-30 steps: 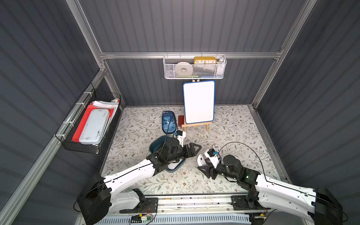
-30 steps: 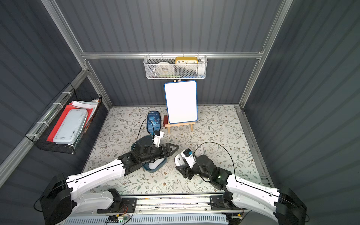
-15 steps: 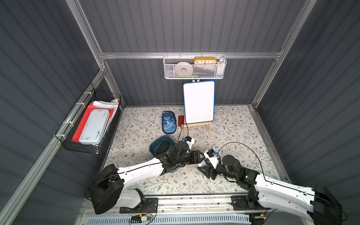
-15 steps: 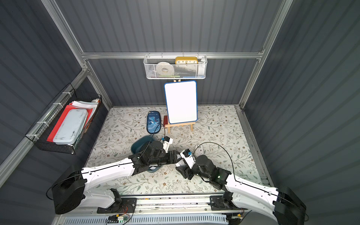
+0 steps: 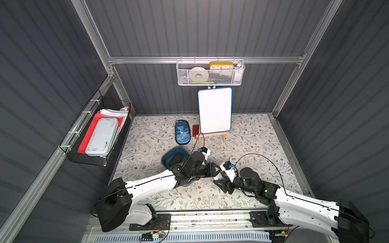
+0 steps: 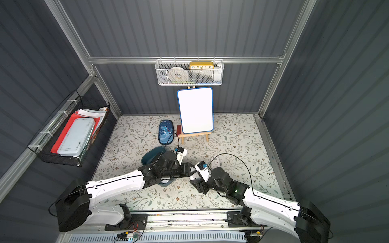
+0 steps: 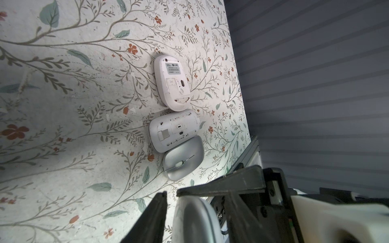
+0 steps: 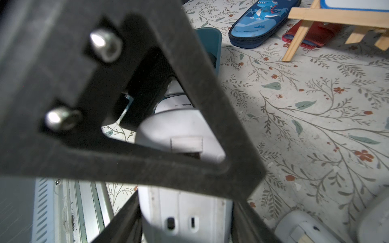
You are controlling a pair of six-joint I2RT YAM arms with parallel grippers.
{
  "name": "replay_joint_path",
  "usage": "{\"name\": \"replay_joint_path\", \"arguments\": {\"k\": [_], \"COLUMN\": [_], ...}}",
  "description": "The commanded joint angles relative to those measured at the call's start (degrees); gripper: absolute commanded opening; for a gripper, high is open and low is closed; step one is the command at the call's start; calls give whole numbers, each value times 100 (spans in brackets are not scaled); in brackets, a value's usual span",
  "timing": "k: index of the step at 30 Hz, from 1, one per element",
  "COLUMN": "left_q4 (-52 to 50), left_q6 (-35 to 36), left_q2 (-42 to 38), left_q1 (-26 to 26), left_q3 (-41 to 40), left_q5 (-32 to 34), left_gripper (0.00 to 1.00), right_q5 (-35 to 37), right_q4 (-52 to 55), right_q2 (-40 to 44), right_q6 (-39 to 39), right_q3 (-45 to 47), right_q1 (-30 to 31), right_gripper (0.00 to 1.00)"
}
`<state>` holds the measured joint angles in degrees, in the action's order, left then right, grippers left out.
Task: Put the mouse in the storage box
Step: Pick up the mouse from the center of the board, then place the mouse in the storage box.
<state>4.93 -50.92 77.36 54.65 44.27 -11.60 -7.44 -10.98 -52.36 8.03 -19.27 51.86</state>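
Two hands meet over the table [image 5: 147, 189], both at one mouse [image 8: 179, 130]. The right hand [image 8: 185, 207] is clamped on one end of the mouse, and the flat belly faces that hand's camera. The left hand [image 7: 190, 210] has a finger on each side of the other end. A thin strip of table shows next to one finger [image 7: 151, 221], so I cannot tell if it is pinching yet.

The mouse is up in the air between the two hands, not in the box [image 5: 168, 152]. The box sits just behind the left hand, by its wrist, on the side away from the right hand. Something dark lies in it.

I think the mouse is light and hard. Its pale plastic looks smooth, and the round back may slip. The sides look like the best place to pinch. It should not bend or squash.

The box is teal plastic, low, with round corners and plain walls. The table has a cloth with leaves and small red flowers. Three more mice [image 7: 174, 130] lie past the left hand, two of them belly up.
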Motion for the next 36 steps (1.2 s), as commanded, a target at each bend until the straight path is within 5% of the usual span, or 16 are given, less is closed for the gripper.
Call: {"name": "replay_joint_path", "arguments": {"k": [1, 12, 18, 31, 36], "left_q4": [-122, -427, -1688, -5625, -6258], "left_q6": [11, -20, -289, -557, -691], "left_q2": [-119, 71, -245, 611, 1160], "left_q1": [44, 125, 111, -1026, -1501], "left_q3": [47, 166, 766, 3083, 3307], "left_q5": [-53, 353, 1648, 4782, 5309], "left_gripper": [42, 0, 0, 0, 0], "right_q5": [51, 72, 394, 546, 691], "right_q4": [-132, -118, -71, -44, -49], "right_q2": [-55, -125, -99, -109, -182], "right_q6": [-28, -27, 85, 132, 208], "right_q3": [-121, -152, -148, -137, -156], "right_q1": [35, 35, 44, 44, 44], "right_gripper": [45, 51, 98, 99, 99]}}
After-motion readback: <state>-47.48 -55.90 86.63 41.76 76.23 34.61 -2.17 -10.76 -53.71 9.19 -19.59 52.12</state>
